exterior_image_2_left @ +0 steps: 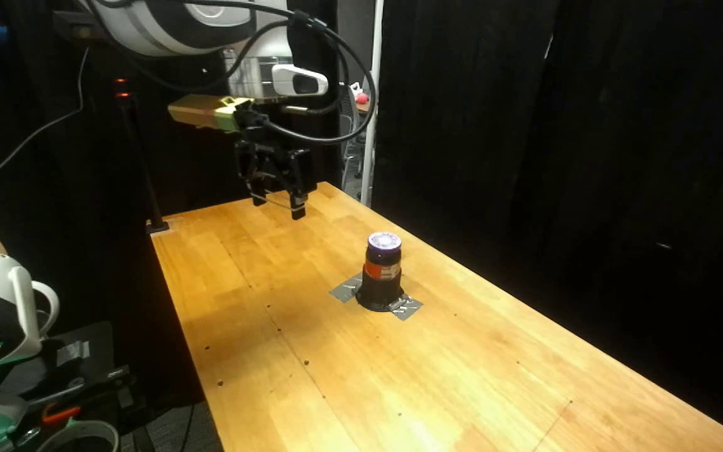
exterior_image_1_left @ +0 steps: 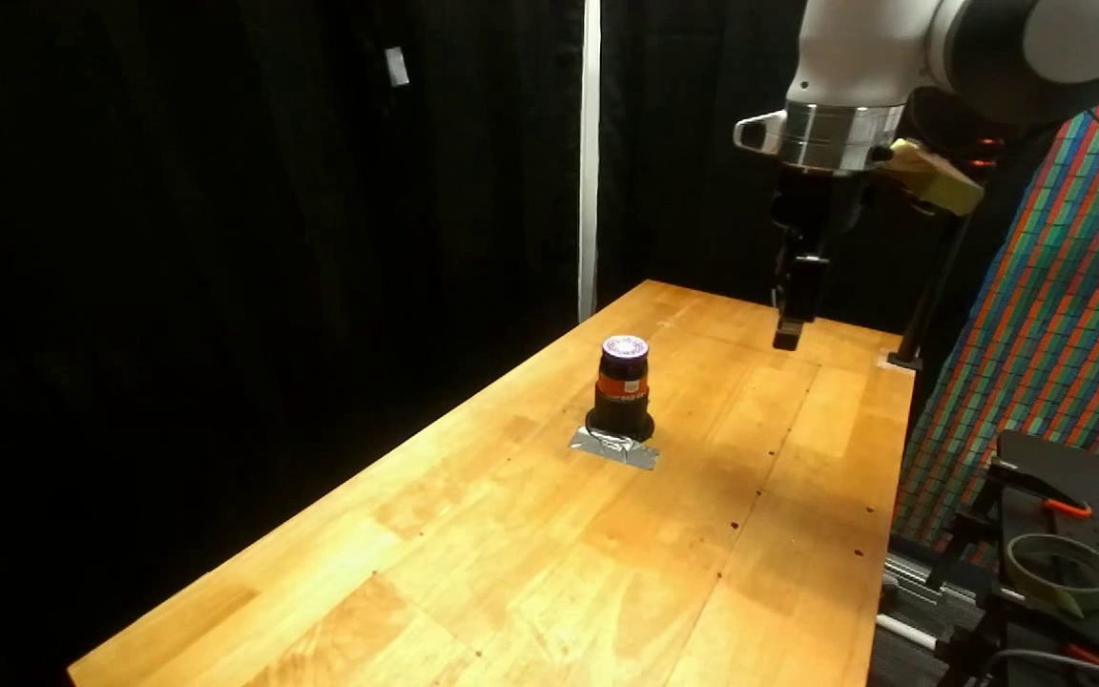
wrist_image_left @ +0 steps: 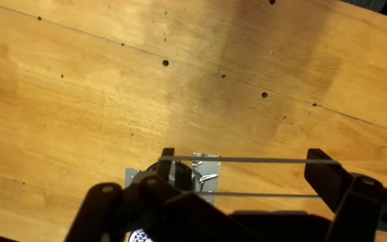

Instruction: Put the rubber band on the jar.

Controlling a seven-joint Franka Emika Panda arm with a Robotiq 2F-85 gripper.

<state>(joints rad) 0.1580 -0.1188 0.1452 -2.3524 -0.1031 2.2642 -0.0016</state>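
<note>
Bench (exterior_image_1_left: 473, 582): wooden; edges and corners are named as shown in an exterior view.
Curtain (exterior_image_1_left: 254, 286): black, seen past the left long edge.
Pole (exterior_image_1_left: 590, 162): white, seen upright just off the far left corner.
Tape (exterior_image_1_left: 643, 458): silver, laid on the bench at two sides of the base (exterior_image_1_left: 618, 420).
Base: black, wide-footed, set nearer the left long edge than the right.
Jar (exterior_image_1_left: 624, 382): held upright by the base; whether in it or on it cannot be told; an orange label (exterior_image_2_left: 374, 270) and a pale, patterned lid (exterior_image_2_left: 385, 241) are shown.
Gripper (exterior_image_2_left: 278, 207): suspended above the bench, clear of the jar; its fingers (wrist_image_left: 328, 181) are held well apart; the far edge is crossed by it in both exterior views.
Band (wrist_image_left: 257, 160): grey, stretched round the fingers; in the wrist view two nearly parallel strands are seen across the gap.
Arm (exterior_image_1_left: 860, 57): white, seen high above the far right corner.
Stand (exterior_image_1_left: 927, 286): black, set at the far right corner.
Backdrop (exterior_image_1_left: 1046, 315): patched in many colours, seen past the right long edge.
Side table (exterior_image_1_left: 1065, 468): dark, placed beyond that same edge; a roll (exterior_image_1_left: 1091, 599) is laid on it.
</note>
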